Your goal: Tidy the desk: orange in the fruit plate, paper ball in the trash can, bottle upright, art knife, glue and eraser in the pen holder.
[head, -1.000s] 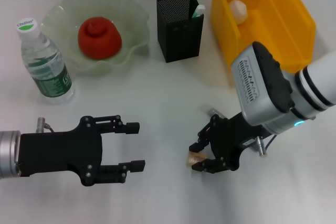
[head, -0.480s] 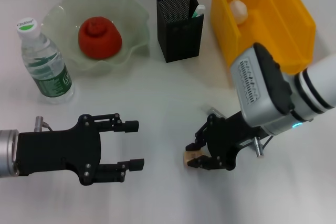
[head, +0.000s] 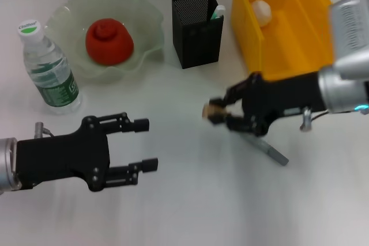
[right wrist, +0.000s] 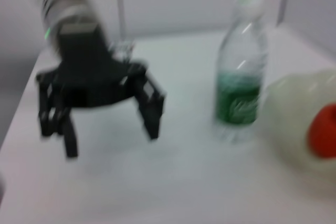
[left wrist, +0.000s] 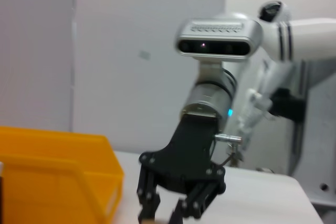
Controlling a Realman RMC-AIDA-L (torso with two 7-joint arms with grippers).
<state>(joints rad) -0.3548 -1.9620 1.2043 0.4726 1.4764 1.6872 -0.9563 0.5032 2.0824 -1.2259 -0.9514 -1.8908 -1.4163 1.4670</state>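
Between the fingertips of the right end effector: sitting pinched, the eraser, raised off the table, short of the pen holder farther back. Just below that end effector: lying flat, a grey art knife. Beyond it: resting in the trash can, the paper ball. Hovering low with fingers spread wide, the left end effector; past it, standing upright, the bottle, beside the orange in the fruit plate.
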